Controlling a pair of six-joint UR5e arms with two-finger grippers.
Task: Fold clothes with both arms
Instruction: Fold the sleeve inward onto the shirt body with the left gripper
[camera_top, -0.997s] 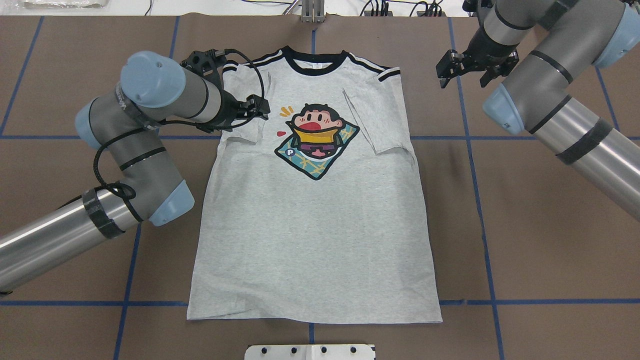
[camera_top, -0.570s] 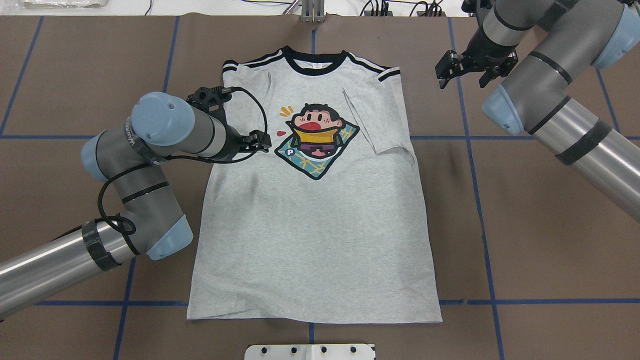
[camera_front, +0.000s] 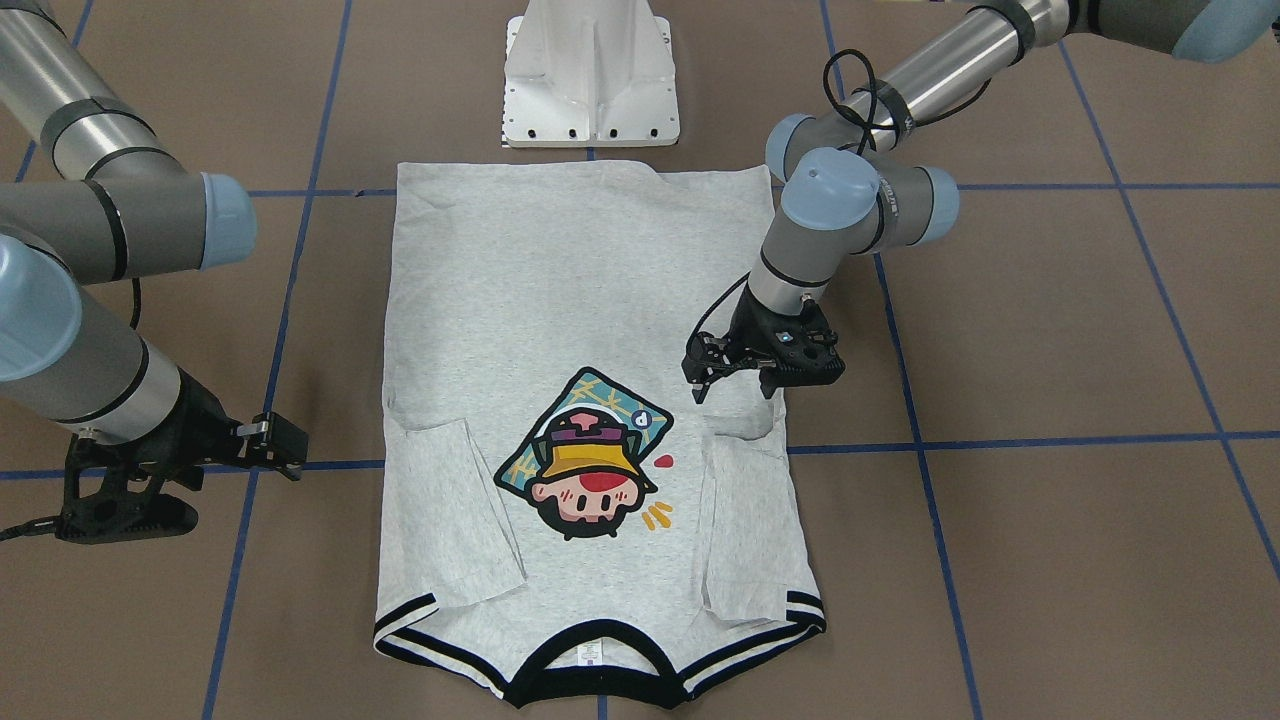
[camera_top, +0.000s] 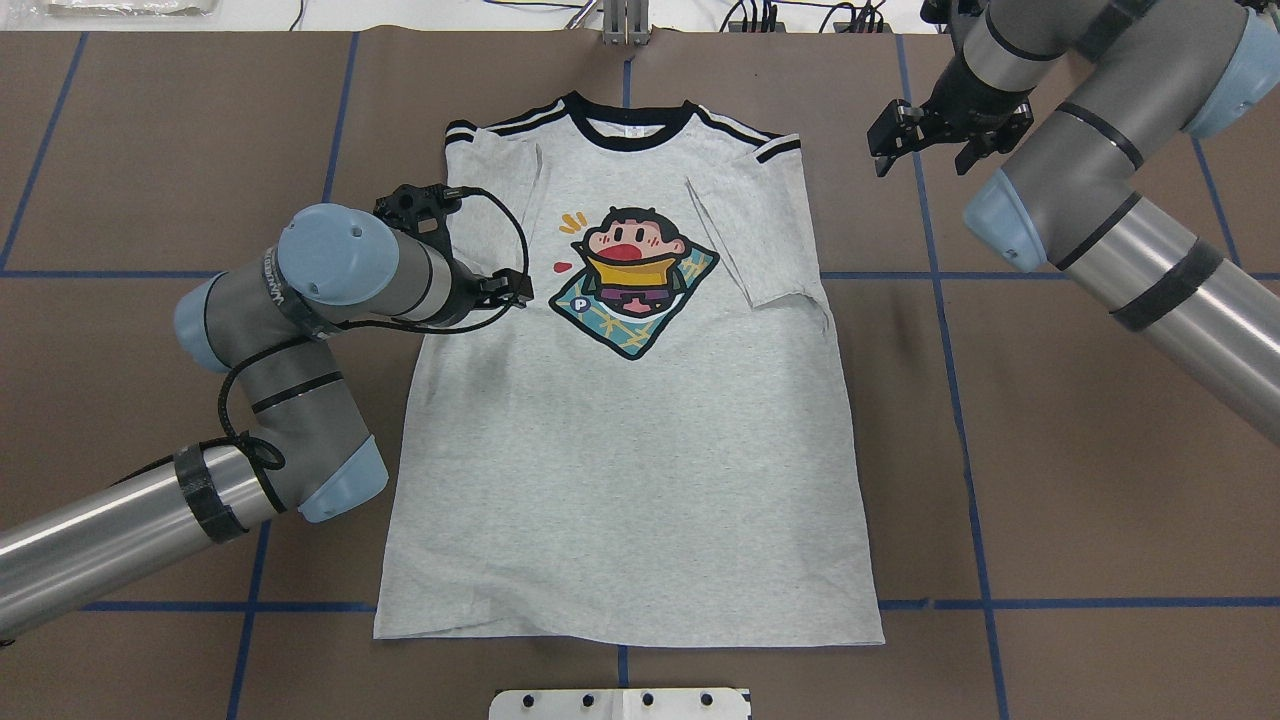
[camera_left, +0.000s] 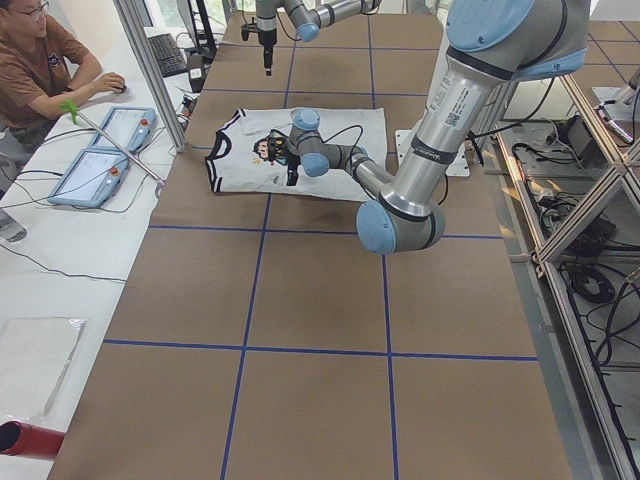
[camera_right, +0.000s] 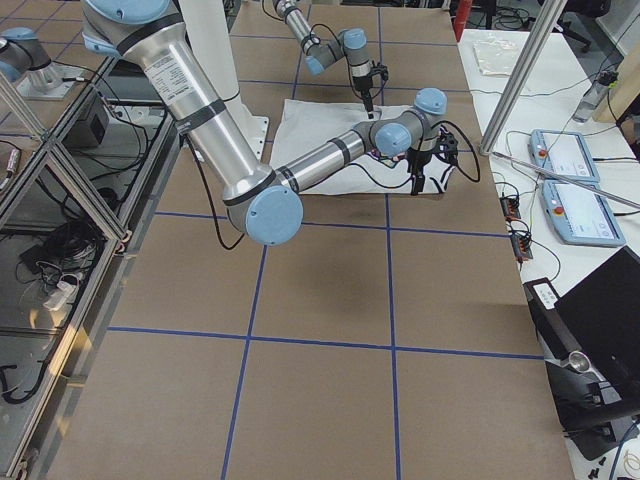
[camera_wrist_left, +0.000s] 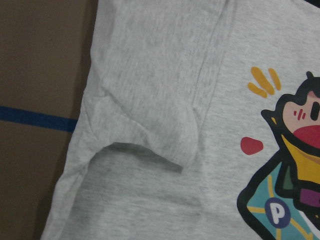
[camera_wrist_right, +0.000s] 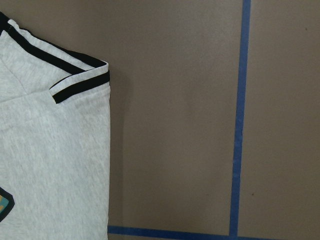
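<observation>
Light heather-grey short-sleeved T-shirt (camera_top: 620, 450) is laid flat, print side up, at the centre of the brown paper-covered tabletop (camera_top: 1050, 450). Black collar (camera_top: 630, 143) is turned toward the top edge of the overhead frame, hem toward the bottom. Colourful cartoon print (camera_top: 632, 280) is seen on the chest. Both sleeves are folded inward onto the front, one left of the print (camera_wrist_left: 150, 75), one right of it (camera_top: 750, 230).

Black two-finger left gripper (camera_front: 735, 385) is held over the shirt at centre left of the overhead frame, by the lower edge of the folded sleeve. Jaws are spread apart, nothing between them. Contact with the cloth cannot be judged.

Black two-finger right gripper (camera_top: 922, 160) is held over bare tabletop at upper right of the overhead frame, beside the striped shoulder, clear of the cloth. Jaws are spread apart, nothing gripped.

Blue tape lines (camera_top: 1100, 603) are noted across the tabletop. White metal pedestal base (camera_front: 590, 90) is noted just past the hem.
</observation>
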